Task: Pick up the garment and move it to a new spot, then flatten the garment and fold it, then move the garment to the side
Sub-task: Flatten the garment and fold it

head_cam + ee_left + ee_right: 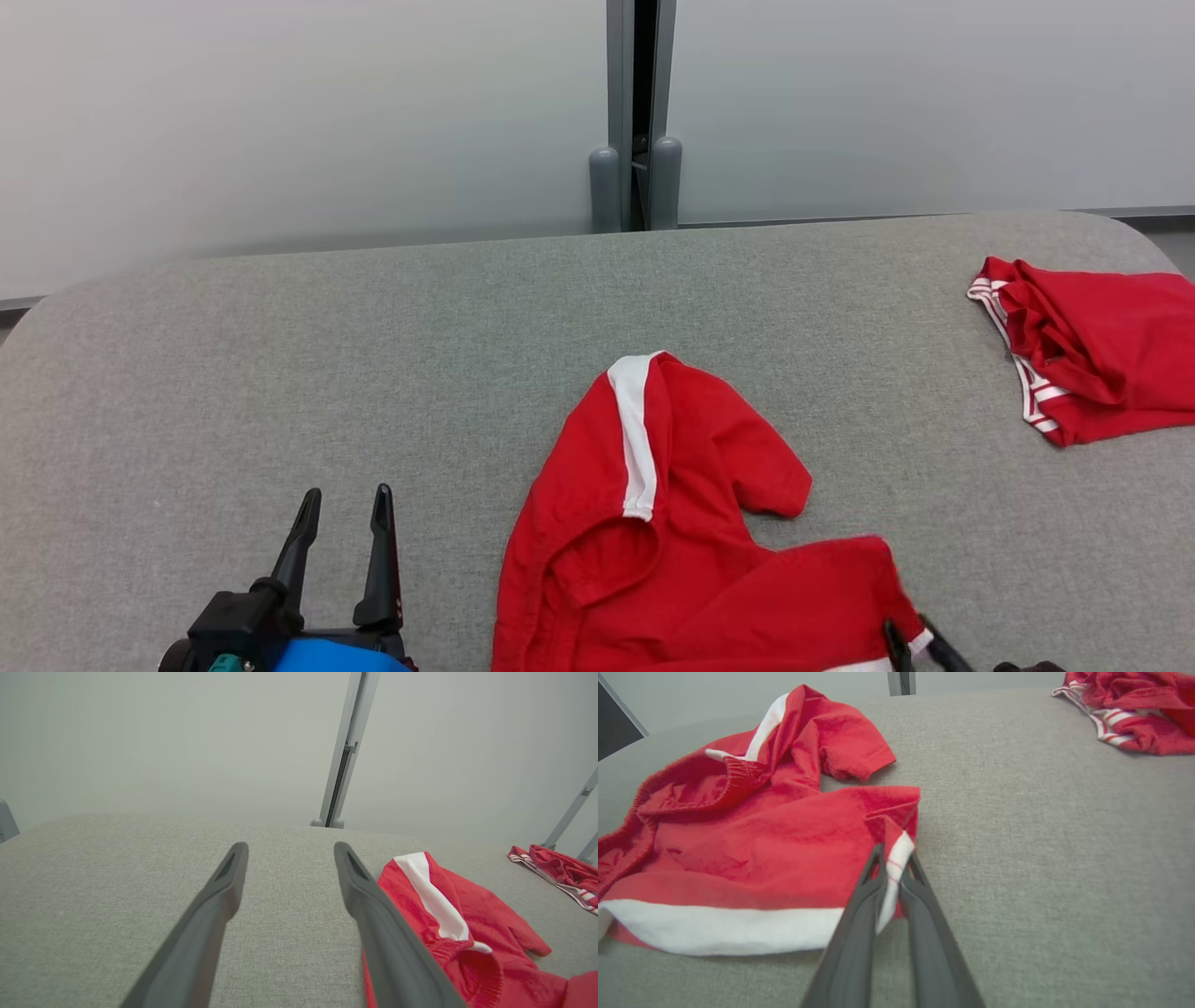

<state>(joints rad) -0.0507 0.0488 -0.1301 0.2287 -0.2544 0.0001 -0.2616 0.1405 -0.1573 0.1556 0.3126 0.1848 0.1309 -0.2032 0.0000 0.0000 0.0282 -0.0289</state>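
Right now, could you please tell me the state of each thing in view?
red garment: crumpled, not yet flattened, lying on the grey table.
left gripper: open, empty, left of the garment.
right gripper: shut on the garment's white-striped corner.
other red garment: bunched up, near the table's right edge.

The head camera is looking down from above across the grey table (280,373) toward the wall (280,121). Both wrist cameras are sitting low over it, facing that wall; all three are sharing the red garment (709,448).
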